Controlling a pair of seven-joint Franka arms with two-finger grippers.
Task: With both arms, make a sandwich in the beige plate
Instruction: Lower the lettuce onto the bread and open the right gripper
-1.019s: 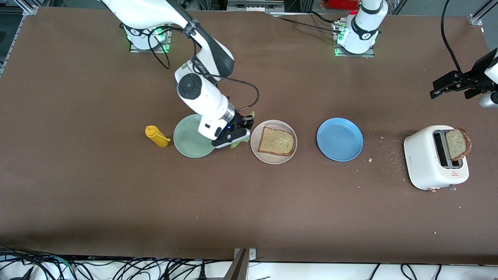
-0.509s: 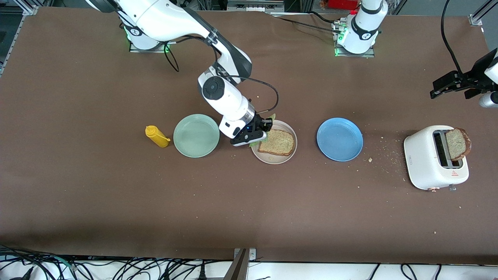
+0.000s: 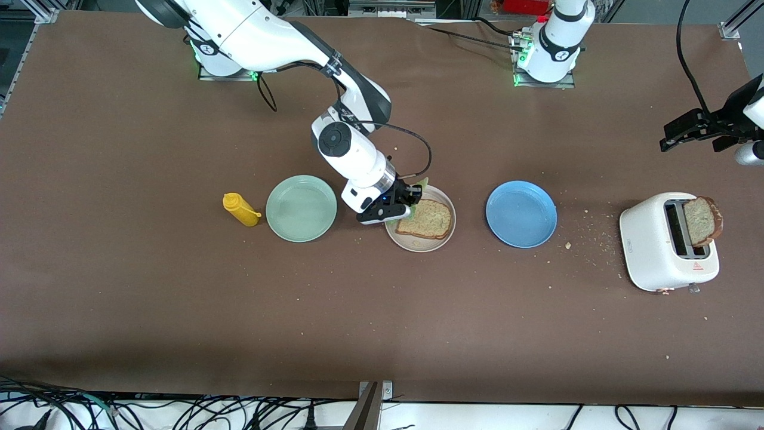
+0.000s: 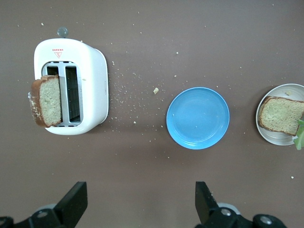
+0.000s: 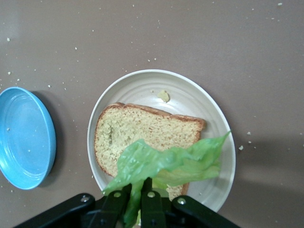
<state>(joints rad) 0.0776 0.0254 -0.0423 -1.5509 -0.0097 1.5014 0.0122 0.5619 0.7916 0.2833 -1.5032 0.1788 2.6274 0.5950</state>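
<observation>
Green lettuce (image 5: 166, 164) hangs pinched in the right gripper (image 3: 401, 206), whose jaws are closed tight on the leaf's stalk end. In the right wrist view the leaf spreads away from the jaws, its long axis lying crosswise to the fingers, and it already overlaps the near part of the bread slice (image 5: 142, 135) below.

On the front view's clock face, the right gripper hovers over the ten to eleven o'clock part of the beige plate (image 3: 444, 236), so the centre of the slice lies toward four to five o'clock from the jaws. That offset is what the coming move seems to turn on: as I judge it, the leaf needs carrying a little farther toward four to five o'clock before release, so that it settles square on the bread, not draped over the rim.

Outward along the table, the mint-green plate (image 3: 301, 208) sits at nine o'clock of the beige one, with a yellow bottle (image 3: 240, 209) just beside it. A blue plate (image 3: 521, 214) lies at three o'clock. Toward the left arm's end stands the white toaster (image 3: 668, 242), with the second slice (image 3: 702, 221) upright in one slot.

The left gripper (image 4: 137, 202) waits above the table near the toaster, jaws spread wide and holding nothing. It is much the nearer arm to that second slice.
</observation>
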